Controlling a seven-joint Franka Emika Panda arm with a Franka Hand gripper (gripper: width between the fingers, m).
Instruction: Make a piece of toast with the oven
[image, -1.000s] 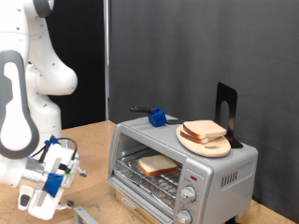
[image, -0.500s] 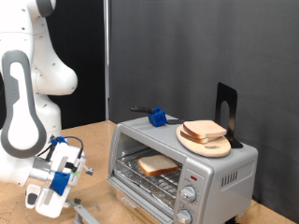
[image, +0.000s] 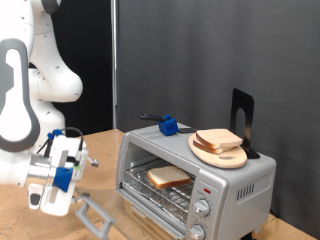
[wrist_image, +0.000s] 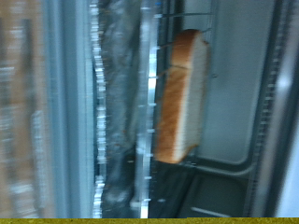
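Observation:
The silver oven (image: 235, 185) stands at the exterior view's right with its door (image: 97, 214) folded down and open. A slice of toast (image: 168, 177) lies flat on the wire rack inside. It also shows in the blurred wrist view (wrist_image: 182, 93), on the rack (wrist_image: 149, 140). My gripper (image: 62, 183) hangs to the left of the oven, just above the outer edge of the open door. It holds nothing that I can see.
A round wooden plate (image: 237, 159) with other bread slices (image: 218, 140) sits on the oven's top, beside a blue object (image: 168, 126) and a black stand (image: 243, 120). The wooden table (image: 100, 150) runs behind my arm.
My gripper has risen and moved slightly right, towards the oven. More of the open door's edge now shows below it. The toast has not moved.

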